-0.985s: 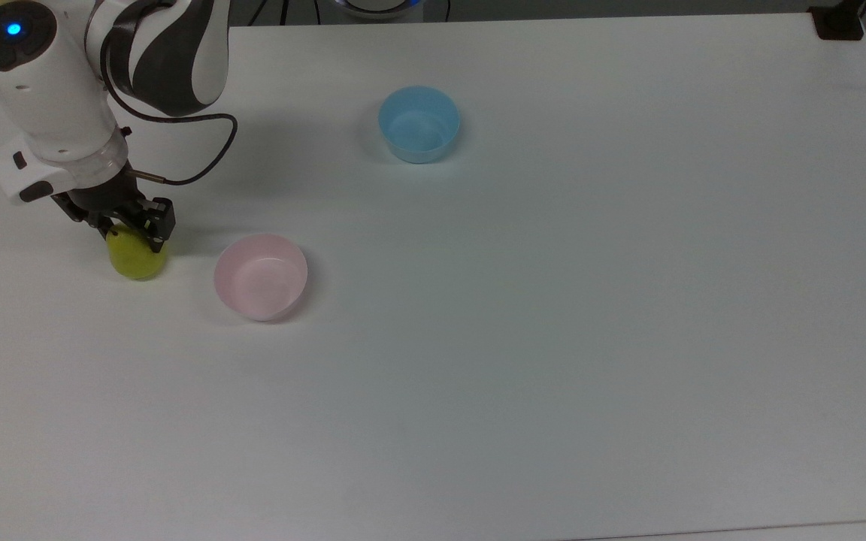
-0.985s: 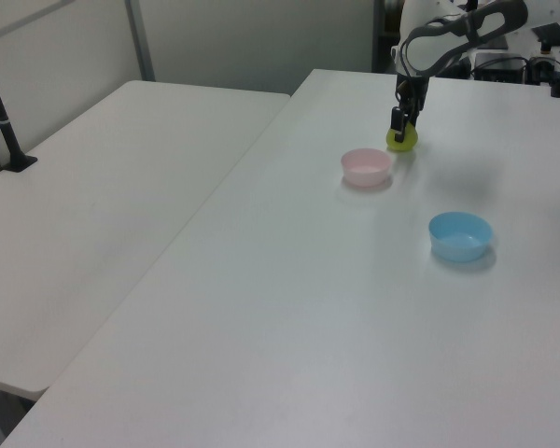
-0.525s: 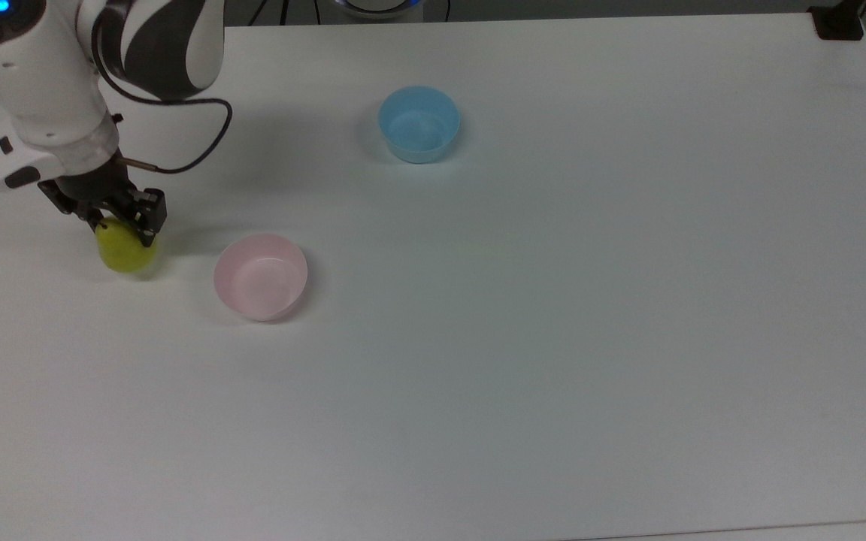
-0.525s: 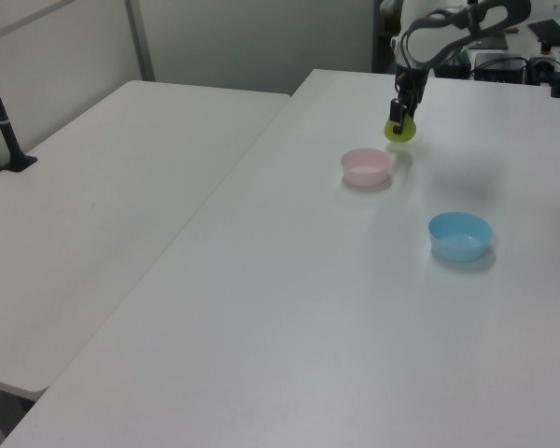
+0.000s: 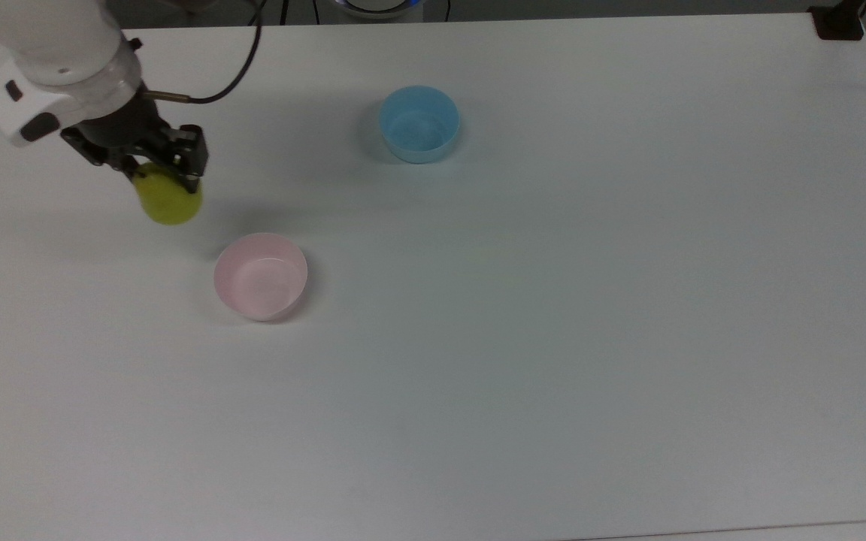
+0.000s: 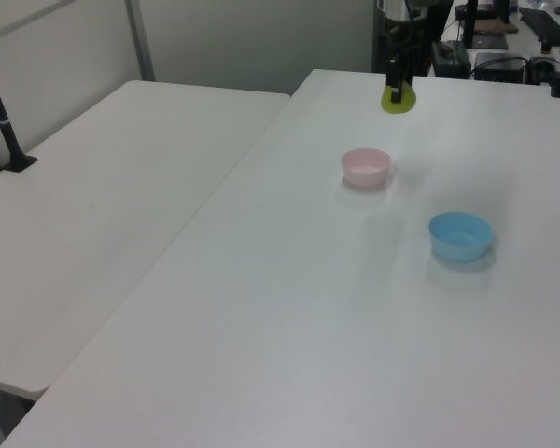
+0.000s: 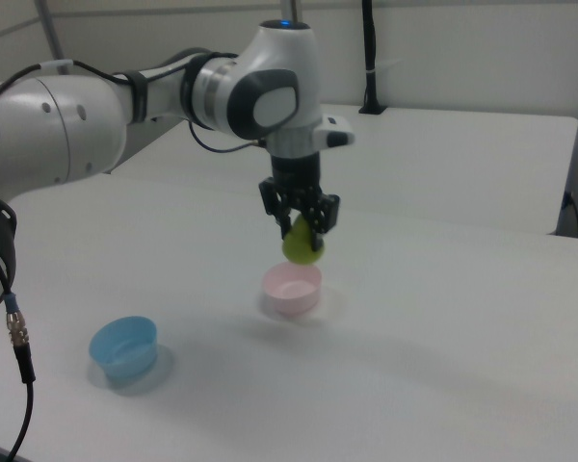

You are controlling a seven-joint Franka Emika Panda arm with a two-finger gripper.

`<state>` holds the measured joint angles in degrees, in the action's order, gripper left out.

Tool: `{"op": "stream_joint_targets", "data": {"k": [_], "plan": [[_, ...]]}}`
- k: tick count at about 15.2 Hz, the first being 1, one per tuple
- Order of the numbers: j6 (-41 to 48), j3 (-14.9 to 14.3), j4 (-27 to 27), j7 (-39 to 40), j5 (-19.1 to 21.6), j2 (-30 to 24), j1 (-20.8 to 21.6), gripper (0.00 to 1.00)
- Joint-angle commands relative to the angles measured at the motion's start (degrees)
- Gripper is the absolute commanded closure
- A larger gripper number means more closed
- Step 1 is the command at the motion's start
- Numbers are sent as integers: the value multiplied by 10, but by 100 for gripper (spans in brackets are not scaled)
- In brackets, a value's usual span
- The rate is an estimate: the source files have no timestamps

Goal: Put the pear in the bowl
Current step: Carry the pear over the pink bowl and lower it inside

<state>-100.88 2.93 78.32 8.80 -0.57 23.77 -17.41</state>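
My end effector point(image 5: 166, 167) is clamped on the pear point(image 5: 168, 199) high above the counter point(image 5: 553, 338), so releasing short of the bowl point(image 5: 260, 276) would probably drop it outside.

White table point(image 5: 553, 338) is seen w/ two bowls set on it. Pink bowl point(image 5: 260, 276) & blue bowl point(image 5: 419, 124), well apart.

One pear point(image 5: 168, 200); one pink bowl point(image 5: 261, 276); one blue bowl point(image 5: 419, 124).
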Motion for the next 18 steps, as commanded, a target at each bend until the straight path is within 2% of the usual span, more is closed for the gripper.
{"op": "stream_joint_targets", "data": {"k": [1,2,4,6,10,16,18], "plan": [[15,13,-9,-38,-32,-11,53,100],[13,10,-8,-47,-37,-13,72,100],[-9,-14,-1,-72,-53,-12,117,100],[-34,-32,3,-89,-52,-7,136,100],[-84,-47,19,-92,-53,12,148,100],[-195,-56,108,-85,-53,9,143,100],[-208,-58,118,-84,-53,11,143,100]]}}
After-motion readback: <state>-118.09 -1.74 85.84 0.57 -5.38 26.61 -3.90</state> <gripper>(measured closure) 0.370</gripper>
